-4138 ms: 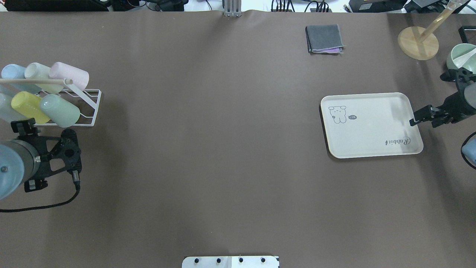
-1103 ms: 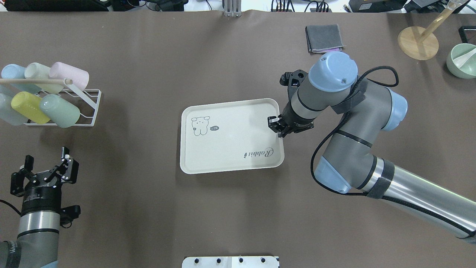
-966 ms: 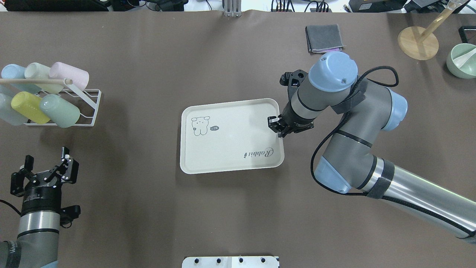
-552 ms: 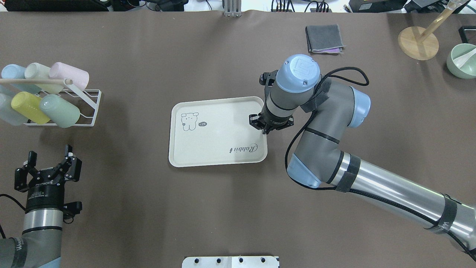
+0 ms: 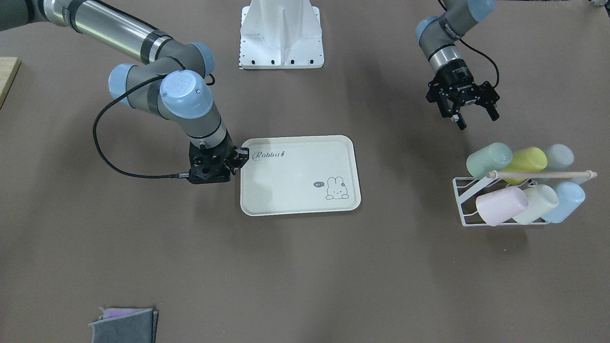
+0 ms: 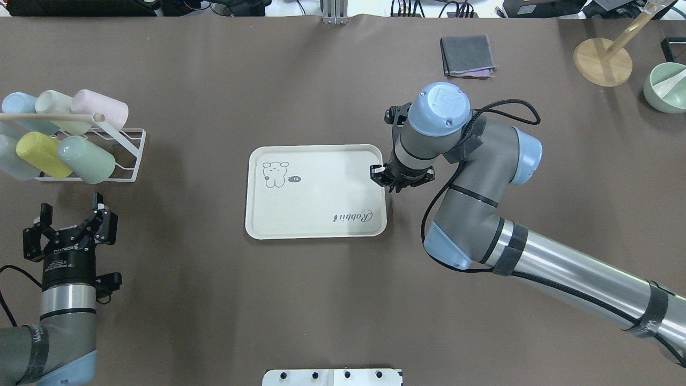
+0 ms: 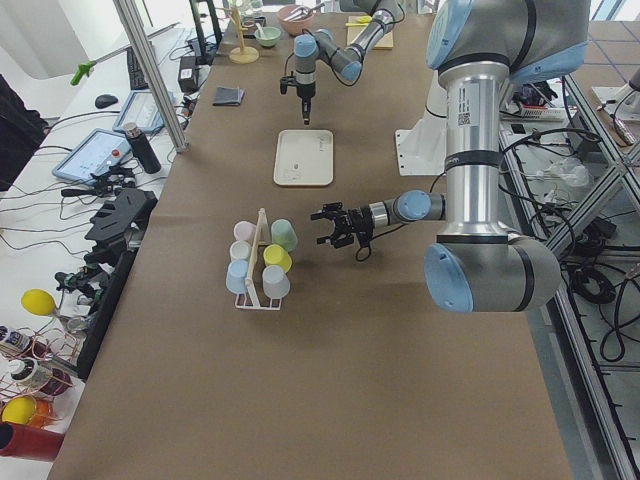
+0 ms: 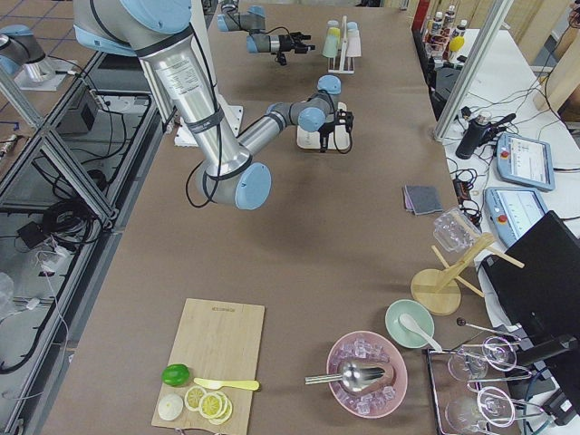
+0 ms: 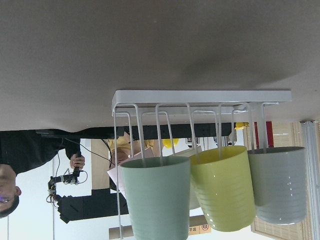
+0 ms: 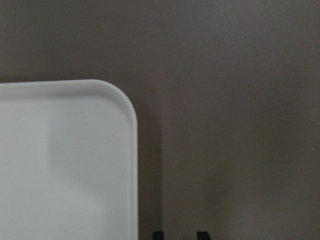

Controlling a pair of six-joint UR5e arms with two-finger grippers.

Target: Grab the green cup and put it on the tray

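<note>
The green cup [image 6: 86,159] lies on its side at the near right of a white wire rack [image 6: 131,155]; it also shows in the front view [image 5: 488,159] and the left wrist view [image 9: 157,200]. The cream tray [image 6: 321,187] lies flat at the table's middle, empty, also seen in the front view [image 5: 295,181]. My left gripper [image 6: 71,208] is open and empty, a short way in front of the rack and pointing at it. My right gripper [image 6: 383,180] is at the tray's right rim. In the right wrist view its tips stand just outside the tray's edge [image 10: 134,165], narrowly apart, holding nothing.
The rack also holds a yellow cup [image 6: 43,154], a pink cup [image 6: 101,109], a cream cup [image 6: 58,106] and pale blue cups. A folded grey cloth [image 6: 466,55], a wooden stand [image 6: 603,61] and a green bowl [image 6: 664,88] sit at the far right.
My right arm slid the tray from the right side to the table's middle, then its gripper came off the rim. My left gripper turned toward the rack and moved a little closer.
</note>
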